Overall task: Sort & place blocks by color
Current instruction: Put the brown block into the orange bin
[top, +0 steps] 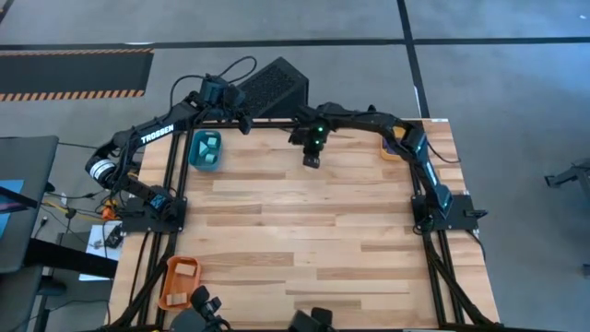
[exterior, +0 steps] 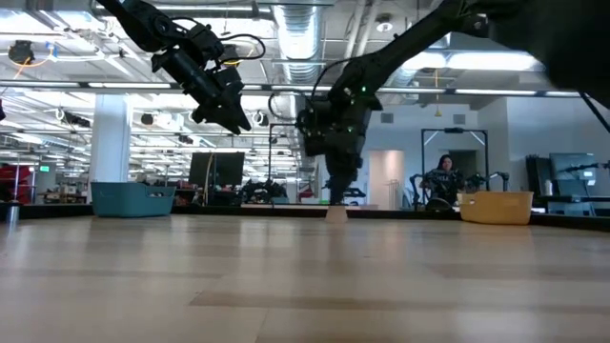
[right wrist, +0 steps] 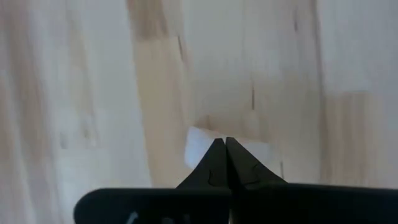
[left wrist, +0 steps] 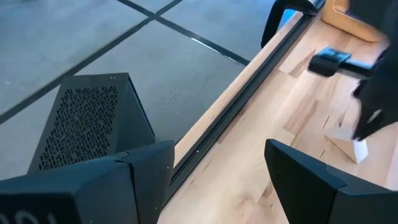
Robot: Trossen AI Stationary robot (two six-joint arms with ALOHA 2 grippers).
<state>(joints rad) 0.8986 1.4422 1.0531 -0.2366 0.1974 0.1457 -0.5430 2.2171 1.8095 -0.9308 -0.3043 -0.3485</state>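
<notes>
My right gripper (right wrist: 225, 146) hangs over a pale tan block (right wrist: 230, 152) near the middle of the tabletop's (top: 304, 240) far edge, fingers pressed together, holding nothing. The block looks light, stiff and smooth, so I'd pinch its flat sides. Nothing crowds it; my left gripper (top: 241, 118) waits open near the teal tray (top: 206, 150).

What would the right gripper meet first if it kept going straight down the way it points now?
Most likely the pale wood block lying on the table. The right gripper points straight down with its jaws shut, tips just over the block's edge. How much gap remains is unclear.
</notes>
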